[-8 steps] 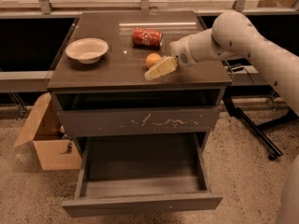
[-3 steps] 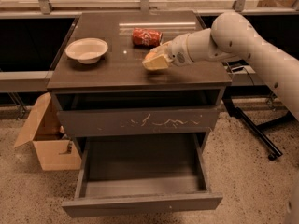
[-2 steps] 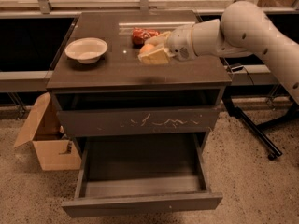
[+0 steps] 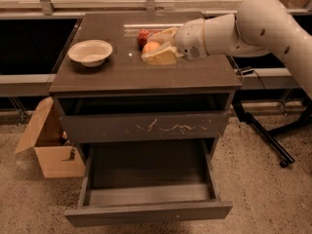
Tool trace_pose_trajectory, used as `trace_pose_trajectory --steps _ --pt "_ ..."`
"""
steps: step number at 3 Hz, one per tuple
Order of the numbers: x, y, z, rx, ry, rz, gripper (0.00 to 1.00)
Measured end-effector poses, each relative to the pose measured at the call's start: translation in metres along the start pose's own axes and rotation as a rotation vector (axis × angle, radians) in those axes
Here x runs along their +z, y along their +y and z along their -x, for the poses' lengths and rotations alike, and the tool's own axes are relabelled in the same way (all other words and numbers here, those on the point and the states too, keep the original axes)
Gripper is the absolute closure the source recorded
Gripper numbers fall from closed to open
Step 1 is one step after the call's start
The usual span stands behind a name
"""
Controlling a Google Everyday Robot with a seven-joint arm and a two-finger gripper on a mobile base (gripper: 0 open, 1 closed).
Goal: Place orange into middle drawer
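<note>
The orange point(image 4: 149, 47) sits between the pale fingers of my gripper point(image 4: 156, 49), a little above the cabinet top, just in front of the red soda can. The gripper reaches in from the right on the white arm and is shut on the orange. The middle drawer point(image 4: 146, 211) is pulled open at the bottom of the cabinet, well below the gripper, with its grey floor bare. The drawer above it, with pale scratches on its front point(image 4: 144, 126), is pushed in.
A white bowl point(image 4: 90, 51) stands on the left of the cabinet top point(image 4: 122, 74). The red soda can point(image 4: 142, 35) lies behind the gripper. An open cardboard box point(image 4: 48, 145) sits on the floor to the left. A black stand leg point(image 4: 265, 135) crosses the floor on the right.
The gripper has closed around the orange and moved up and to the left with it, towards the soda can. The drawers and the bowl have not moved.
</note>
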State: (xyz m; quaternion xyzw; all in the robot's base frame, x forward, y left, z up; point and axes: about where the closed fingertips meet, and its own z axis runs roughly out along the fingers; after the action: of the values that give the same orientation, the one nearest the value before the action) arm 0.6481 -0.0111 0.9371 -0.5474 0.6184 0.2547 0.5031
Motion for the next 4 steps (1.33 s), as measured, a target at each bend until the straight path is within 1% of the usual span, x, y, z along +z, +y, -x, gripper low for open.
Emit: trace_pose_trajectory --steps 1,2,3,4 --pt "0.002 0.025 -0.010 0.016 0.024 0.028 1.00" --pt "-0.003 0.072 -0.024 0.060 0.043 0.039 1.00" --pt "-0.001 0.121 -0.059 0.147 0.070 0.051 1.00" --pt "0.012 0.170 -0.112 0.269 0.088 0.100 1.00"
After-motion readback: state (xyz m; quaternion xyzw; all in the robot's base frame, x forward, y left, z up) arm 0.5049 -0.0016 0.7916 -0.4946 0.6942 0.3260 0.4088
